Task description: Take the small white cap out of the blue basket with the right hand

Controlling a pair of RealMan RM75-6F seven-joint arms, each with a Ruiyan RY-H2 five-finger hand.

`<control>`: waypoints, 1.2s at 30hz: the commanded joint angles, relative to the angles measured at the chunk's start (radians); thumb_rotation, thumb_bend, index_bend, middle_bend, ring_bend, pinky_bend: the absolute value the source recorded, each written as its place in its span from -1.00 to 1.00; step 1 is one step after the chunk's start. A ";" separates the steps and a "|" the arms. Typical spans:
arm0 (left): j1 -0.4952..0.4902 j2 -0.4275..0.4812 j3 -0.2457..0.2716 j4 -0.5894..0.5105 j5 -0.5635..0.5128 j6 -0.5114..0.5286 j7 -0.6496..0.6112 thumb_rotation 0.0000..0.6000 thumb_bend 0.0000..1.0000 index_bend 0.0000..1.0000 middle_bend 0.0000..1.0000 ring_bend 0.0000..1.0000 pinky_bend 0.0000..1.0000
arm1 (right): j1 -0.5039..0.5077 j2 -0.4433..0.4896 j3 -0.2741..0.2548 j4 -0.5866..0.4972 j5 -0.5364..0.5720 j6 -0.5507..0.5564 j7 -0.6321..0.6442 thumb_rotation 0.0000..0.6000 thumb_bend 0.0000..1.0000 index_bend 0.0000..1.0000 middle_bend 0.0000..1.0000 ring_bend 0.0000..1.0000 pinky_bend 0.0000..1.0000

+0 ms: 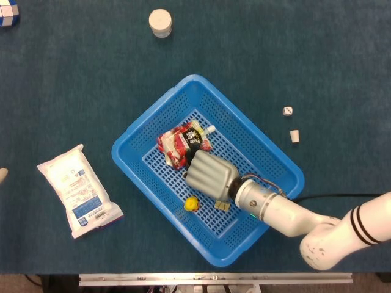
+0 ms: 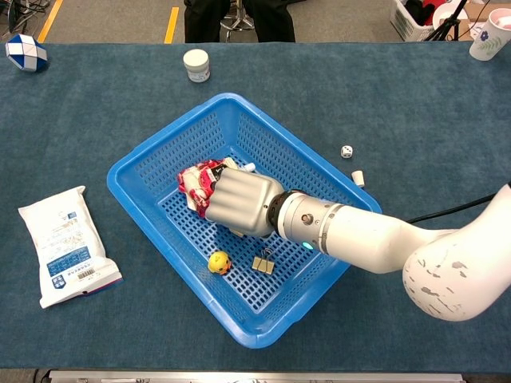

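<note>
One red pouch (image 1: 181, 141) lies beside the right robot hand (image 1: 209, 174) in the blue basket (image 1: 278, 160).

A basket (image 1: 149, 116) sits skewed at the middle of the table (image 1: 73, 67). Inside it, a pouch (image 1: 180, 142) lies toward the far left part, with the right hand (image 1: 209, 173) just near-right of it and touching its near edge. A small ball (image 1: 192, 204) lies near of the hand, and a binder clip (image 1: 222, 206) just right of the ball. On the table, a packet (image 1: 78, 190) lies well left of the basket, a jar (image 1: 160, 22) far behind it, and a die (image 1: 287, 111) and a small plug (image 1: 295, 136) to its right, the plug nearer. A puzzle toy (image 1: 7, 10) sits at the far left corner.
</note>
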 commanded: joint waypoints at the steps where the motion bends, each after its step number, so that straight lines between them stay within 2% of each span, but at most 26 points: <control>1: -0.003 0.000 -0.003 0.000 -0.004 -0.003 0.001 1.00 -1.00 -0.90 -1.00 -1.00 -1.00 | -0.003 0.030 -0.009 -0.040 -0.017 0.011 -0.002 1.00 -0.57 -0.14 -0.20 -0.51 -0.47; 5: -0.006 -0.003 -0.003 -0.002 -0.003 -0.008 0.003 1.00 -1.00 -0.90 -1.00 -1.00 -1.00 | -0.003 0.041 -0.009 -0.050 -0.022 0.013 -0.001 1.00 -0.57 -0.14 -0.20 -0.51 -0.47; 13: -0.001 0.000 0.000 -0.001 -0.001 -0.001 0.001 1.00 -1.00 -0.90 -1.00 -1.00 -1.00 | -0.002 -0.003 -0.003 0.017 -0.024 0.006 -0.006 1.00 -0.57 -0.14 -0.20 -0.51 -0.47; 36: -0.002 0.009 0.000 0.001 0.004 -0.005 -0.027 1.00 -1.00 -0.90 -1.00 -1.00 -1.00 | -0.027 -0.024 -0.028 0.054 -0.089 0.009 -0.037 1.00 -0.56 -0.08 -0.20 -0.51 -0.47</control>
